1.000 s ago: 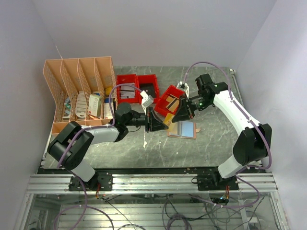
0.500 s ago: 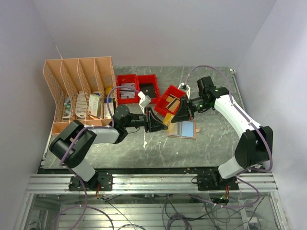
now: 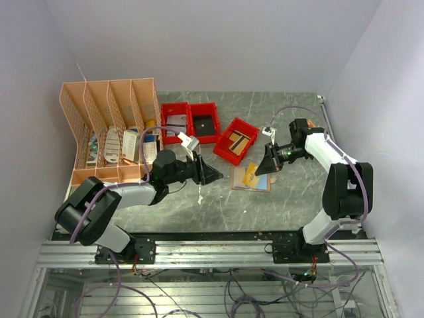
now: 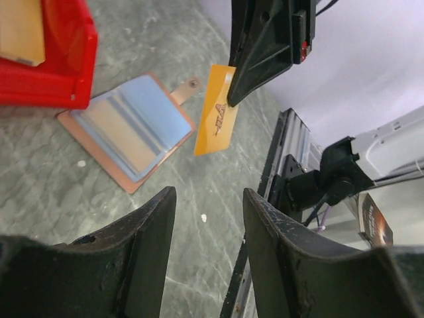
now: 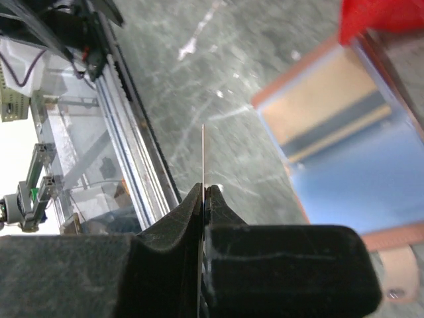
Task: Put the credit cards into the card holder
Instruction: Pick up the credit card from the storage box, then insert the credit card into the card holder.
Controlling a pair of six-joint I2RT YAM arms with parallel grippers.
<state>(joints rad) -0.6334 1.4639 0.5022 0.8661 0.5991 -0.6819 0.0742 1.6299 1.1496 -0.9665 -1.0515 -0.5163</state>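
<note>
Right claw (image 3: 266, 166) clamps an orange card (image 4: 217, 110) just above the open card holder (image 3: 262, 183), red bin (image 3: 224, 151) just beside it, left claw (image 4: 209, 196) spread empty, well left.

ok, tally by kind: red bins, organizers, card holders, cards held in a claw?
Red bins: 3
Organizer: 1
Card holder: 1
Card in right claw: 1
Total: 6
</note>
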